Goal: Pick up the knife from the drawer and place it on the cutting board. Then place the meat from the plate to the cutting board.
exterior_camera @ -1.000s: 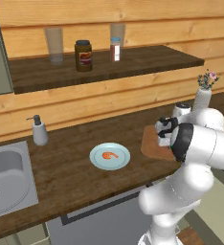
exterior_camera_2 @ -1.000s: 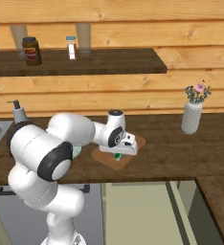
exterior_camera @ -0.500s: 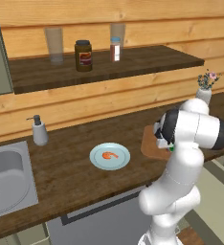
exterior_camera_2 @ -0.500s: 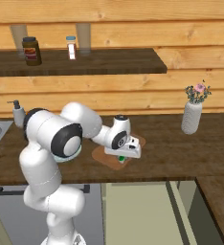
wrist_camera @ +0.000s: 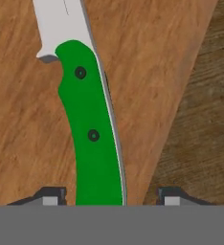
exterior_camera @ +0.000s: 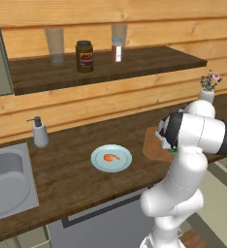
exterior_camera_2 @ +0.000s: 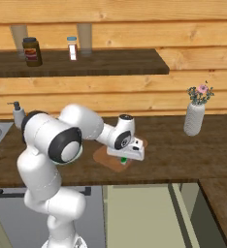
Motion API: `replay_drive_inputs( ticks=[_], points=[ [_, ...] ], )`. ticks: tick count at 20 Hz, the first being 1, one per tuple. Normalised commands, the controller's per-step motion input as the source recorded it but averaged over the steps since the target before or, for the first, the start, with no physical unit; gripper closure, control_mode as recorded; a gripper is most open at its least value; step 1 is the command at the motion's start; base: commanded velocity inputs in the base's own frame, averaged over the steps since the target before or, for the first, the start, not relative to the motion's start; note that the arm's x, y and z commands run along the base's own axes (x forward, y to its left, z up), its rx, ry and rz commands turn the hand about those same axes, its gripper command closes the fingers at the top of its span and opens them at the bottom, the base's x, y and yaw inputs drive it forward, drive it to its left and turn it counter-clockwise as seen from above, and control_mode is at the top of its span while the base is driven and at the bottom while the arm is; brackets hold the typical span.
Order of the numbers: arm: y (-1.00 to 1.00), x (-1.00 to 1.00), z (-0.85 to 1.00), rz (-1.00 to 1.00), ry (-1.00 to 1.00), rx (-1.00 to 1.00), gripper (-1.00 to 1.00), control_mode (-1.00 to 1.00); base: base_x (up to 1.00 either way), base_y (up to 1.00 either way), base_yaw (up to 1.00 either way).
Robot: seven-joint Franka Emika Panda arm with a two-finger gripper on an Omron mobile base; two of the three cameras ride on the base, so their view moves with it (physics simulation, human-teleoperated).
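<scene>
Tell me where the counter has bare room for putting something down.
The dark wooden counter is bare between the grey sink and the light blue plate, and between the reddish-brown cutting board and the white flower vase. The board, under the gripper, holds only the knife.

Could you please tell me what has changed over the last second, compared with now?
The arm has folded in and lowered the pincer towards the reddish-brown wooden cutting board, where the green-handled knife lies between its fingertips. The orange-red meat on the light blue plate stayed put.
</scene>
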Motion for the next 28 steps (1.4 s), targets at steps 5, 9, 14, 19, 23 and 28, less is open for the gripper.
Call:
replay_drive_inputs(
  ticks=[5, 9, 14, 19, 23, 28],
  points=[
    [0.23, -0.39, 0.65, -0.06, -0.08, 0.00, -1.00, -1.00, 0.00, 0.00, 0.00],
    [0.40, -0.52, 0.78, -0.06, -0.10, 0.00, -1.00, -1.00, 0.00, 0.00, 0.00],
    [0.68, -0.67, 0.54, -0.08, -0.08, 0.00, -1.00, -1.00, 0.00, 0.00, 0.00],
    [0.96, -0.64, 0.42, -0.02, 0.00, 0.00, -1.00, -1.00, 0.00, 0.00, 0.00],
    [1.00, -0.37, 0.30, 0.00, 0.00, 0.00, -1.00, -1.00, 0.00, 0.00, 0.00],
    [0.99, -0.10, 0.10, 0.00, 0.00, 0.00, -1.00, -1.00, 0.00, 0.00, 0.00]
  ],
)
